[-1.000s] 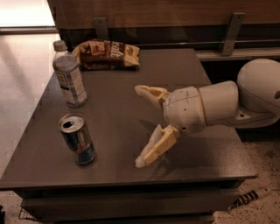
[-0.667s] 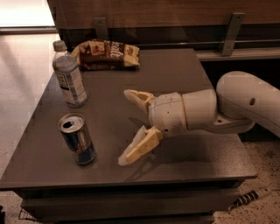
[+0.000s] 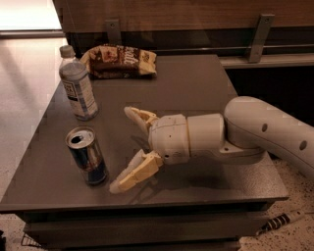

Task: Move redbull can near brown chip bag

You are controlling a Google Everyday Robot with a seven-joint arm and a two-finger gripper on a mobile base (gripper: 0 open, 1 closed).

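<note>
Jaws wide open, just beside the redbull can [image 3: 87, 156]
We had them low by the front edge of the bench [image 3: 196, 83], set to straddle it; brown chip bag [image 3: 119, 62] sat back-left.

— What stands at the table's back left?
— A clear plastic water bottle [image 3: 77, 86], upright, its white cap [image 3: 66, 50] on and a paper label [image 3: 72, 90] facing front.
— And the table itself?
— A dark, flat-topped table [image 3: 196, 88] with a lower tier under its front edge. The gripper [image 3: 120, 149] hangs over its front middle.
— Behind it?
— A wood-panelled wall [image 3: 186, 14] with two metal brackets [image 3: 260, 37], and a ledge [image 3: 274, 60] running off to the right.
— The floor?
— The floor [image 3: 24, 98] is pale and glossy at left, speckled at lower right, where a black-and-white striped cord [image 3: 277, 223] lies.
</note>
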